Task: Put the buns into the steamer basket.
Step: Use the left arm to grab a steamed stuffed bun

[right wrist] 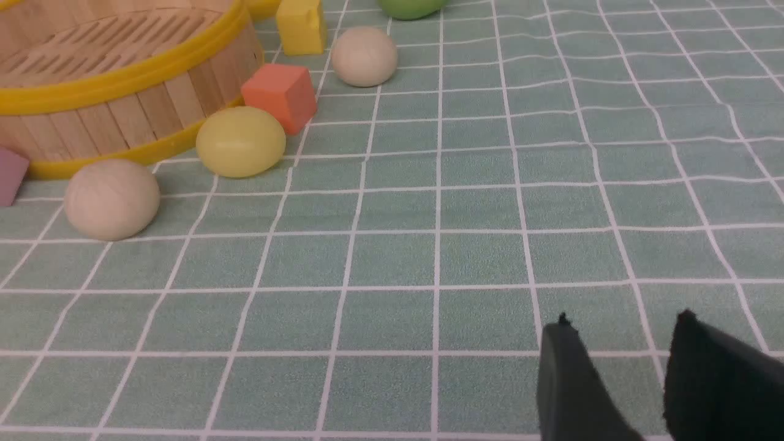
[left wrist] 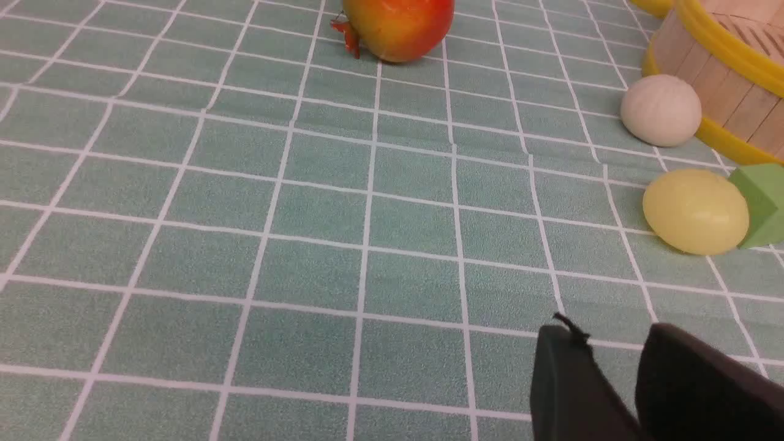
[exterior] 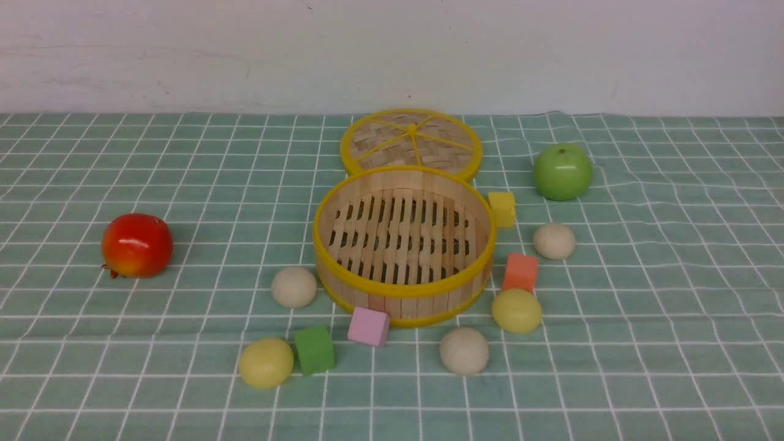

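Step in hand, as judged: the first pick. All 5 buns (exterior: pixel 294 286) lay on the worktop (exterior: pixel 184 380) around the empty steamer basket (exterior: pixel 401 293). Next, 1 arm needed to reach a nearby bun. The left end effector (left wrist: pixel 609 334) and right end effector (right wrist: pixel 621 324) stood partly apart, gripping nothing.

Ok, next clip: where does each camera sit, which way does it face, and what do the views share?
Front: between the arms, facing forward at the steamer basket and the lid behind it; no arm shows.
Left wrist: low over the cloth, facing the red apple; the left gripper tips show.
Right wrist: low, facing the orange cube; the right gripper tips show.
Shared: both wrist views catch the steamer basket's wall.
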